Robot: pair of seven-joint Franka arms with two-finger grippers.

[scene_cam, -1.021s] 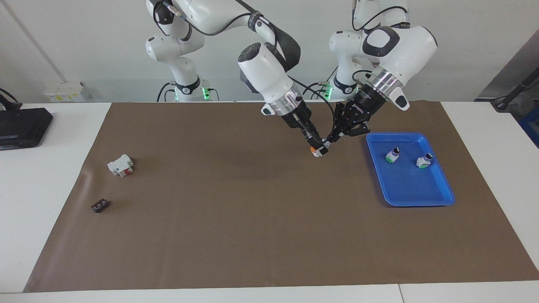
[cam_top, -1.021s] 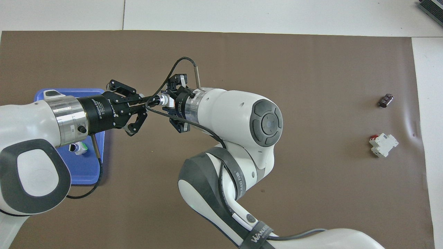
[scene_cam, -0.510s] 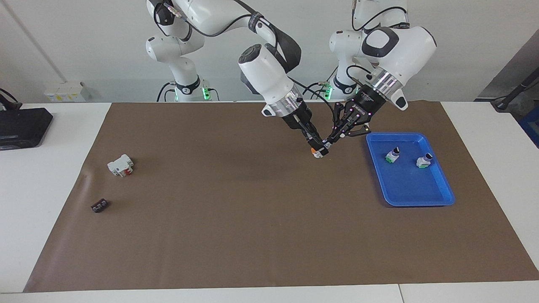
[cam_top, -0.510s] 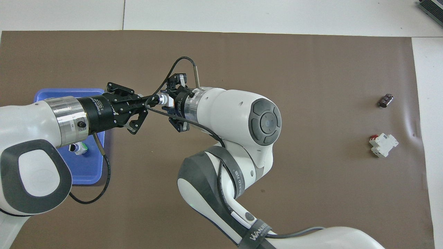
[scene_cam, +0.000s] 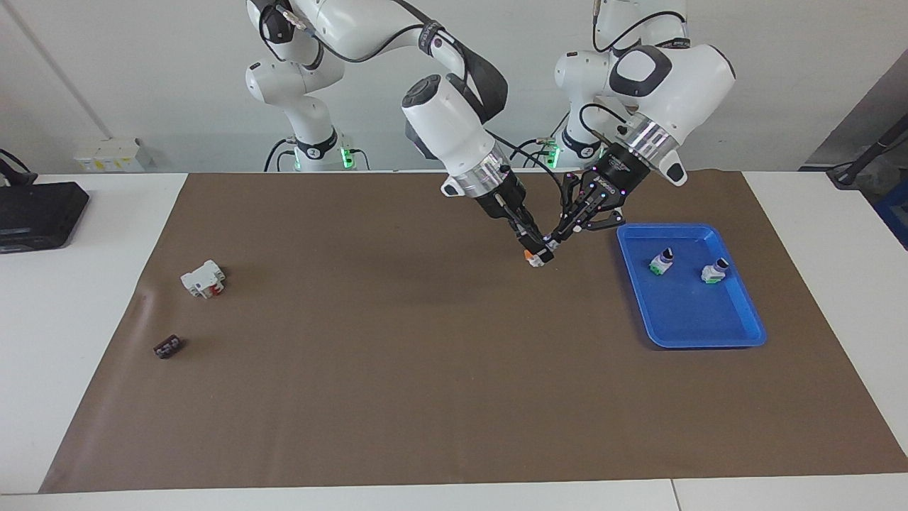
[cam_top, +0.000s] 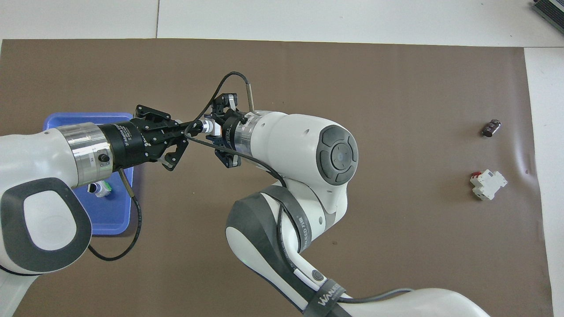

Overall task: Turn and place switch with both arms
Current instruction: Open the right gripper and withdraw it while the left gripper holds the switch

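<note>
Over brown mat [scene_cam: 397,369]: both grippers, seemingly, clamp switch [scene_cam: 537,257] midair.

The blue tray [cam_top: 115,215] lies half hidden under the left arm – its switches mostly covered

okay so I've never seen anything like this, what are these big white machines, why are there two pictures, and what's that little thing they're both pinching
They are two white jointed robot arms at a table covered by a brown mat. One picture faces the robots from across the table; the other looks down from above them. The right gripper and left gripper are both shut on a small white plastic switch with an orange end, held between them above the mat. A blue plastic tray holds two similar green-ended switches. Toward the right arm's end lie a bigger white block with a red part and a small dark component.
</note>
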